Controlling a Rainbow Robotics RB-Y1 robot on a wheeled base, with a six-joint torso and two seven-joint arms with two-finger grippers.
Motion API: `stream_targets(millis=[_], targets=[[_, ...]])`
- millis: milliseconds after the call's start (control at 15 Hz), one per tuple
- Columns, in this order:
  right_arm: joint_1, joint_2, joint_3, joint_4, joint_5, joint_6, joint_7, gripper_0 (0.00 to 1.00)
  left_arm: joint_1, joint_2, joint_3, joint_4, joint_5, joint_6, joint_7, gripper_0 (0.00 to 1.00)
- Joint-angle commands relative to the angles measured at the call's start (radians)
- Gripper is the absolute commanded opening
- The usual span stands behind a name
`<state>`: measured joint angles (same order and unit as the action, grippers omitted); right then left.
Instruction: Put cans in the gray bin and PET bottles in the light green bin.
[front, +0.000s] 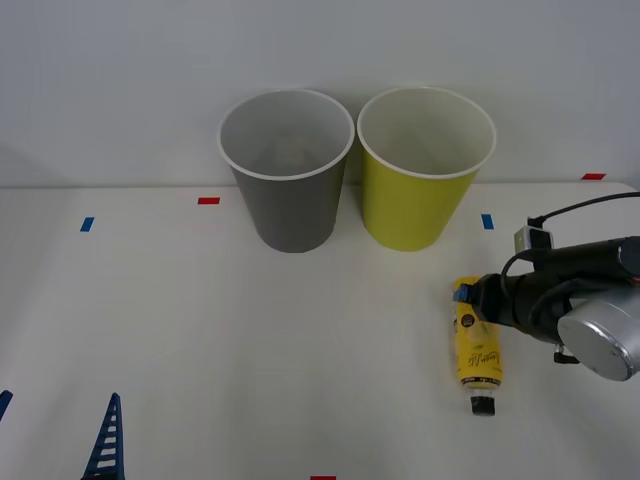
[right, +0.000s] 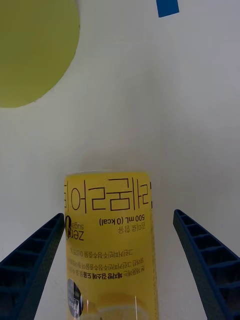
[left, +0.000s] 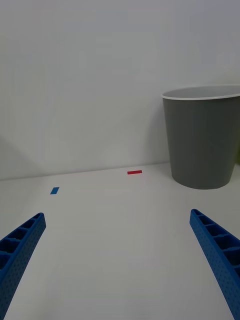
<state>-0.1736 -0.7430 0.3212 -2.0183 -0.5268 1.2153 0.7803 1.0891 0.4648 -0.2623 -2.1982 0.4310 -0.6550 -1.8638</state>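
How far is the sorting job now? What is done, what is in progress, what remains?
Done: nothing visible yet. The PET bottle lies on the table, outside the light green bin. In hand: the right gripper is open, fingers on either side of the bottle, not closed. The left gripper waits, open. Left: grasp, lift, drop into the light green bin.

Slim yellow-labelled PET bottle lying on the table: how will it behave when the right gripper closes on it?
The slim yellow-labelled PET bottle lies on its side, so it may roll if nudged off-centre. Its glossy label could be slippery against the ribbed blue fingers. The right gripper is open and straddles it, so a centred squeeze should hold. Fill, and so weight, cannot be told.
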Motion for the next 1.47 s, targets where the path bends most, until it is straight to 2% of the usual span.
stream_targets(millis=[67,933,1000,1067,1133,1467], targets=[[-0.021,0.008,0.013,0.033,0.001,0.0,0.0,0.75,0.0,0.0,0.0,0.0,0.0,0.0,0.0,1.0],[-0.052,0.014,0.088,0.092,0.008,0.0,-0.035,0.72,0.0,0.0,0.0,0.0,0.0,0.0,0.0,1.0],[-0.052,0.014,0.088,0.092,0.011,-0.002,-0.035,0.6,0.0,0.0,0.0,0.0,0.0,0.0,0.0,1.0],[-0.052,0.014,0.088,0.092,0.017,-0.003,-0.036,0.03,0.0,0.0,0.0,0.0,0.0,0.0,0.0,1.0],[-0.052,0.014,0.088,0.092,0.027,-0.008,-0.039,0.0,0.0,0.0,0.0,0.0,0.0,0.0,0.0,1.0],[-0.026,0.014,0.084,0.07,0.047,-0.046,-0.027,0.0,0.0,0.0,0.0,0.0,0.0,0.0,0.0,1.0]])
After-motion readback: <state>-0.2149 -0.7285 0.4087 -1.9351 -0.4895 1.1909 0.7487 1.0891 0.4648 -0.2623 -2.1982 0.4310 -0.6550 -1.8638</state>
